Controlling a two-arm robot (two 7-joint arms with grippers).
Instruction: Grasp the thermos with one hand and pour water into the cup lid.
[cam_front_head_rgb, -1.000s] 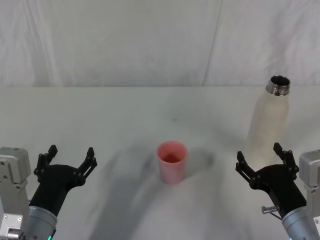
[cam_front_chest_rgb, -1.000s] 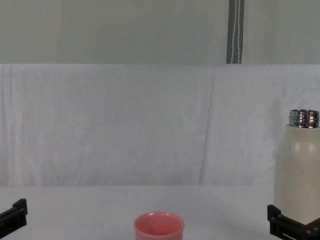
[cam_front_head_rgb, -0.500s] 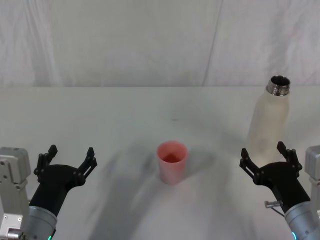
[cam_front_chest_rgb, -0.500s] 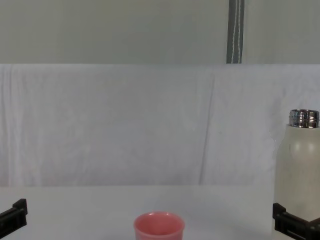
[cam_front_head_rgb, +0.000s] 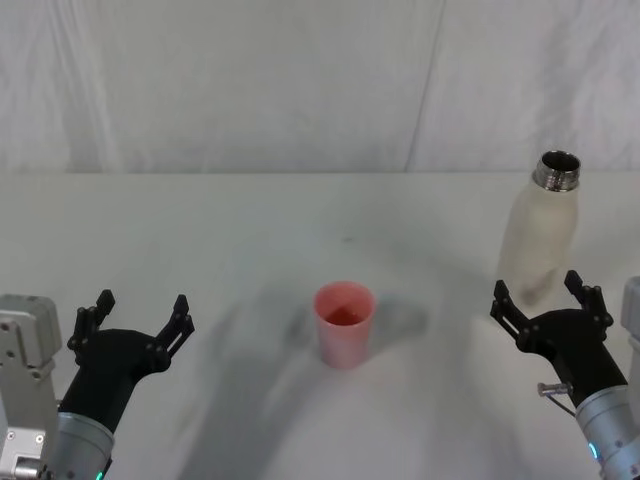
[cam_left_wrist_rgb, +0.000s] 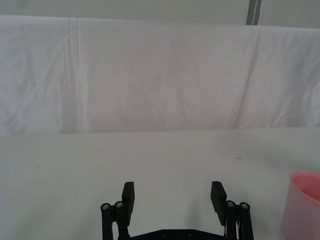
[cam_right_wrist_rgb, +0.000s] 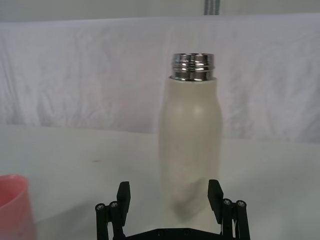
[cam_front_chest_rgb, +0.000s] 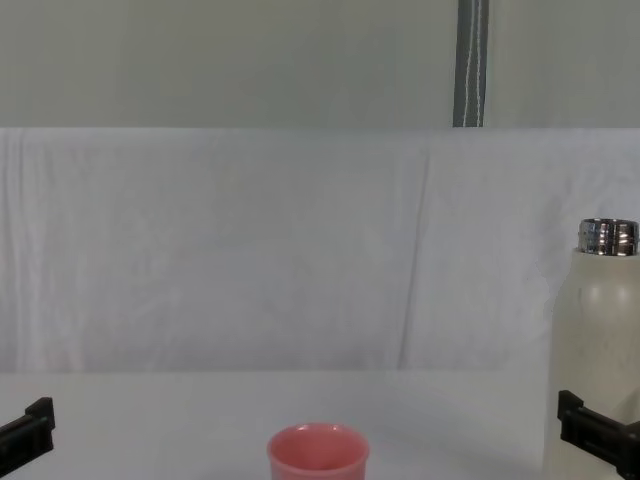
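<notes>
Cream thermos (cam_front_head_rgb: 538, 245) upright, far right | right gripper (cam_front_head_rgb: 547, 298) jaws spread before it | left gripper (cam_front_head_rgb: 137, 316) jaws spread, parked

— What sort of place is this?

— A robot test set-up, more lab or studio than home. A white table (cam_front_head_rgb: 200, 220) runs the full width, backed by a creased white cloth (cam_front_chest_rgb: 250, 250) hung as a screen.

— Anything past the cloth?

— A plain pale wall (cam_front_chest_rgb: 220, 60) and one grey upright pole (cam_front_chest_rgb: 471, 62).

— And on the table?

— Just a thermos (cam_front_head_rgb: 540, 240) and a pink cup (cam_front_head_rgb: 344, 322), set well apart like props. No furniture or household clutter, so it reads as a staged workspace.
</notes>
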